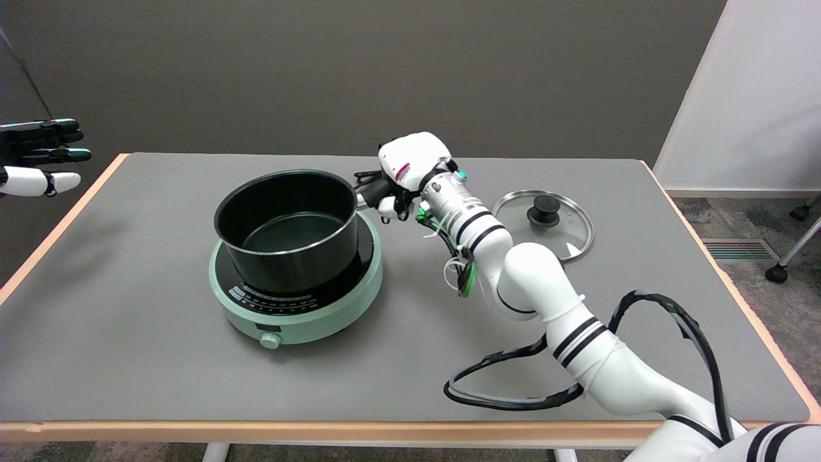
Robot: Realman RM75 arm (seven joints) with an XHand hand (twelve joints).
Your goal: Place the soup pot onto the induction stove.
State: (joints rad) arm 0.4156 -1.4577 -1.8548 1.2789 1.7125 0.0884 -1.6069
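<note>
fingers [385, 206] wrapped tight round the black handle [373, 190] of the soup pot [287, 229], the right hand [410, 165] clamped over it from above, white back of the hand up, and the handle almost swallowed by that grip. the pot sits over the dark round top of the mint-green induction stove [296, 282], level, rim open to the camera, nothing visible inside; whether its base is fully down on the glass i can't tell from here. handle points to the far right, out past the stove's edge. the stove's knob [270, 341] faces the near side of the grey counter [128, 333]. off to the right, well apart from the pot, the glass lid [545, 223] lies flat on the counter, black knob up, just behind the white forearm.
</note>
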